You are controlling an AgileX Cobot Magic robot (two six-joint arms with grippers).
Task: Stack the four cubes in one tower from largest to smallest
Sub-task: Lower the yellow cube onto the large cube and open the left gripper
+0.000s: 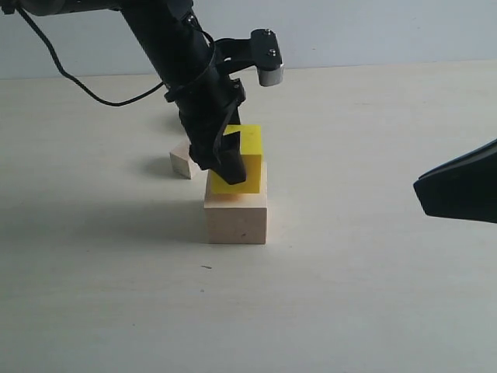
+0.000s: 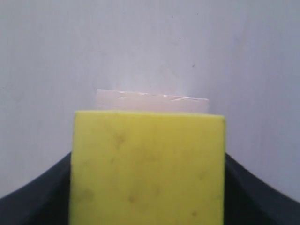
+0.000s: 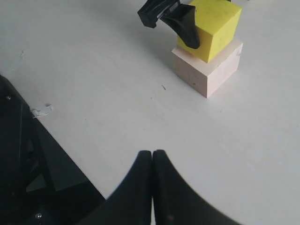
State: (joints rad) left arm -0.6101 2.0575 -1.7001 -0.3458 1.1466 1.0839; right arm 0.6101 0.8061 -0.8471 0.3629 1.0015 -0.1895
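Note:
The large pale wooden cube [image 1: 237,217] stands on the table in the middle of the exterior view. The bright yellow cube [image 1: 250,155] rests on its top face, as far as I can tell touching it. My left gripper [image 1: 237,159] is shut on the yellow cube, one dark finger [image 1: 231,162] down its near side. The lower middle of the left wrist view is filled by the yellow cube [image 2: 147,168], with a strip of the large cube [image 2: 152,102] beyond it. A small pale cube [image 1: 182,162] lies behind, half hidden by the arm. My right gripper [image 3: 153,154] is shut on nothing, far off on the right [image 1: 458,190].
A black cable [image 1: 78,81] hangs in a loop from the left arm. A small white scrap [image 3: 42,111] lies on the table near the right arm's dark body [image 3: 28,164]. The pale wall rises just behind the table.

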